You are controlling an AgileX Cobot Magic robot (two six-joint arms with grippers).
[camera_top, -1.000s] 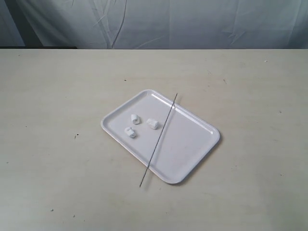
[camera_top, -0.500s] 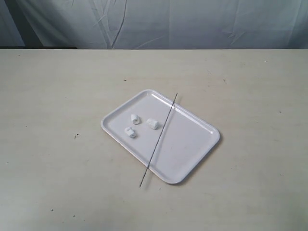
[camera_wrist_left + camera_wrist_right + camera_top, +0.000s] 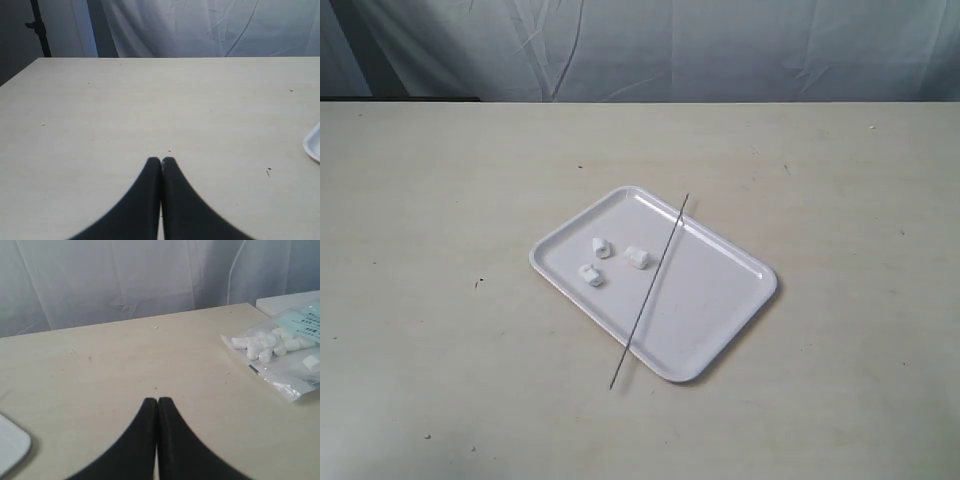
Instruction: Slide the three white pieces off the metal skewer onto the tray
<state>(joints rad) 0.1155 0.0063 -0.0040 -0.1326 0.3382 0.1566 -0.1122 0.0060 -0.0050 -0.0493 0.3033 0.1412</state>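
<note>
Left gripper (image 3: 161, 161) and right gripper (image 3: 158, 401) are resting clenched and empty, apart from the tray (image 3: 710, 300) — the metal skewer (image 3: 649, 290) lying diagonally across it, the three white pieces (image 3: 602, 247) loose beside.

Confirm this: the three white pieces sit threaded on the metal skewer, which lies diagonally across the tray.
Not quite. The three white pieces are not threaded; they lie loose on the tray, apart from the metal skewer, which does lie diagonally across the tray. The exterior view shows this.
</note>
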